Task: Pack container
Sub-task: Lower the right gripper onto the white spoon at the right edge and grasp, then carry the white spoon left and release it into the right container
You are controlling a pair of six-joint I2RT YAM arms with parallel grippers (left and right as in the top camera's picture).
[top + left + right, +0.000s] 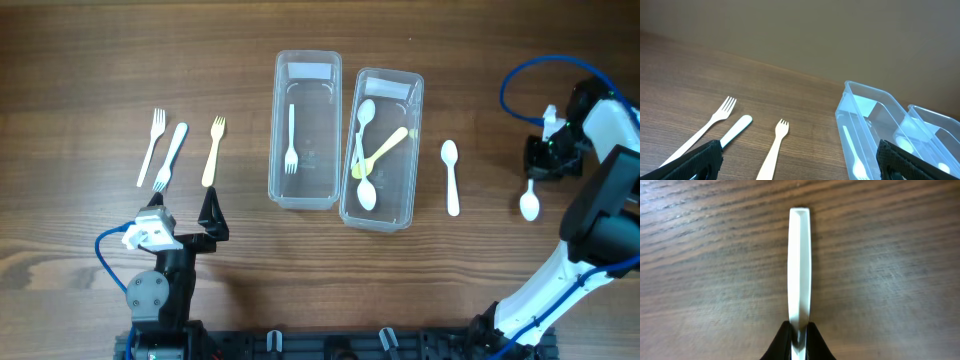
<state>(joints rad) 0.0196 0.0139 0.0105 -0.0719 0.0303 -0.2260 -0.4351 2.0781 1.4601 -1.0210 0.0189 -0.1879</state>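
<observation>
At the far right of the worktop [80,60], entry one: white spoon [800,265], handle clamped in my closed right pincer [799,330], presumably for carrying to the spoon container [412,170] well apart to its left; my left pincer [184,215], gaping and empty, hangs near the loose forks [172,155].

A dark wood-grain table [80,60] under even light meets a plain beige wall [840,30].

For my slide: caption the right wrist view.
Right jaws shut on the handle of a white spoon lying on the wooden table.
</observation>
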